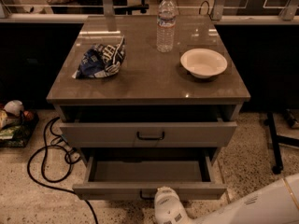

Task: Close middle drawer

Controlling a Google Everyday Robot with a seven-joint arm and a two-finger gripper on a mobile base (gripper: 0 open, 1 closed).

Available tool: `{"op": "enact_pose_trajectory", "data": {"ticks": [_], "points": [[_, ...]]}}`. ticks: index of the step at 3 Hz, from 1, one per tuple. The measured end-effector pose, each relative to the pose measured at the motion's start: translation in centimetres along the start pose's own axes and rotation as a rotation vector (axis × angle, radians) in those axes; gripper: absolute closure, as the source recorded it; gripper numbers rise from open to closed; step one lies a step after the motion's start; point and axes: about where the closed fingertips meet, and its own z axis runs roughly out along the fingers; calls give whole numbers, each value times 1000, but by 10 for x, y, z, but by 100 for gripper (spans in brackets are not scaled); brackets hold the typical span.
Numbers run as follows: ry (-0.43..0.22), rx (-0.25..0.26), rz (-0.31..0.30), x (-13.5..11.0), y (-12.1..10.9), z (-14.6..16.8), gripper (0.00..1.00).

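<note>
The middle drawer (pixel 149 189) is the lower of the two open drawers of the grey-beige cabinet. It is pulled far out and shows a long, shallow, bare tray interior (pixel 147 170). Its small black handle (pixel 145 197) is partly hidden behind my arm. My gripper (pixel 163 203) sits at the end of the white arm at the bottom edge of the view, right against the middle of this drawer's front, by the handle. The taller top drawer (pixel 150 134) with the larger black handle is open a little. The lowest drawer is out of view.
On the cabinet top (pixel 140 78) lie a blue snack bag (pixel 100 59), a water bottle (pixel 166 24) and a white bowl (pixel 203 63). A black cable (pixel 46 157) loops on the floor at the left. A black stand leg (pixel 275 143) is at the right.
</note>
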Motion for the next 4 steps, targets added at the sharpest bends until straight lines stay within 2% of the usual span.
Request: {"op": "enact_pose_trajectory", "data": {"ticks": [1,4], "points": [[29,16,9,2,0,7,100],[34,40,3,1,-13,14,100]]}}
